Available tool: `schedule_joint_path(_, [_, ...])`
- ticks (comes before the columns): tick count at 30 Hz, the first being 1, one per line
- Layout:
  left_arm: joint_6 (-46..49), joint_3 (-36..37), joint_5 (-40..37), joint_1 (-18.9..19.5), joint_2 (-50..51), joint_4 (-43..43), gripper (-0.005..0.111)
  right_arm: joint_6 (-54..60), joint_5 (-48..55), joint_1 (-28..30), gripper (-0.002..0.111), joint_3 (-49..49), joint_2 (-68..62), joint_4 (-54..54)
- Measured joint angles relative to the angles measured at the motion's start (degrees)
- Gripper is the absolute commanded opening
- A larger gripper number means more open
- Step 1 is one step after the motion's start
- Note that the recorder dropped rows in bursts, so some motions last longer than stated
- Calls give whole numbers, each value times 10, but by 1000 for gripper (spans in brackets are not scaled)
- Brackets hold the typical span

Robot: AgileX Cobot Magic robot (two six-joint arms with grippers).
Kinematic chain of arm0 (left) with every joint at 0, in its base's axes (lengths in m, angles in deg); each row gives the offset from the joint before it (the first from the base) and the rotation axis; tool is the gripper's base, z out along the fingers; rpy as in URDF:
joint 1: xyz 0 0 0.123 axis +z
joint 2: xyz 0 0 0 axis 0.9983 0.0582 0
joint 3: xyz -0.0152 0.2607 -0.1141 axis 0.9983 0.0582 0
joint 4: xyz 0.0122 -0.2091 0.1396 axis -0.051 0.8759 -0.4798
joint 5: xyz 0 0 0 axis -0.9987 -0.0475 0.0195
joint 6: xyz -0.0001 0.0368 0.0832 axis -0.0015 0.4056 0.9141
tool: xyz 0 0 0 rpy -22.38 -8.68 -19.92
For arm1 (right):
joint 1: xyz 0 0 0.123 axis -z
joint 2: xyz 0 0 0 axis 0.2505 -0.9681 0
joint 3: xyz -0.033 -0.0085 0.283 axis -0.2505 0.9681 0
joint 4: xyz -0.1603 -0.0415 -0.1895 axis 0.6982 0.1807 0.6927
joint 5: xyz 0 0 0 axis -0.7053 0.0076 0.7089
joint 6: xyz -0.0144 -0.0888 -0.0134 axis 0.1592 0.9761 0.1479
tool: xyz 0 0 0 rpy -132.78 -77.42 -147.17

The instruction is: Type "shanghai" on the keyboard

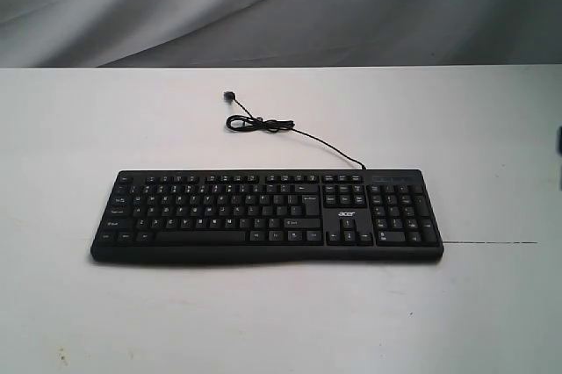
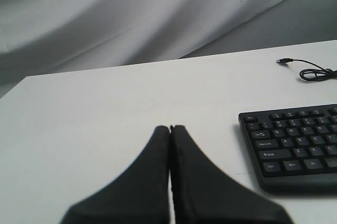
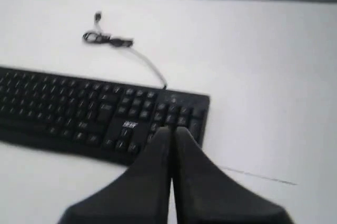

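Observation:
The black keyboard (image 1: 267, 216) with white legends and an acer logo lies flat across the middle of the white table, number pad to the right. Its thin cable (image 1: 263, 124) runs back in a small coil. Neither gripper shows in the exterior view. In the left wrist view my left gripper (image 2: 170, 128) is shut with nothing in it, over bare table beside the keyboard's (image 2: 295, 145) Ctrl and Shift end. The right wrist view, which is blurred, has my right gripper (image 3: 172, 129) shut and empty, in front of the number-pad end of the keyboard (image 3: 100, 113).
The white table (image 1: 281, 321) ends at a grey draped backdrop (image 1: 263, 5) behind. A thin dark line (image 1: 492, 242) marks the tabletop to the right of the keyboard. A small dark object (image 1: 558, 154) shows at the right edge.

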Motion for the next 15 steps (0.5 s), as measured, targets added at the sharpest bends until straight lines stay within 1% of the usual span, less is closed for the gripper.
schedule_joint_path(4, [0,0,0,0,0,0,0,16,9,-103,0,-52,-126,0])
schedule_joint_path(7, [0,0,0,0,0,0,0,46,10,-157,0,-117,-225,-17])
schedule_joint_path(10, [0,0,0,0,0,0,0,105,10,-191,0,-187,-310,-73])
schedule_joint_path(15, [0,0,0,0,0,0,0,199,13,-221,0,-306,-438,-173])
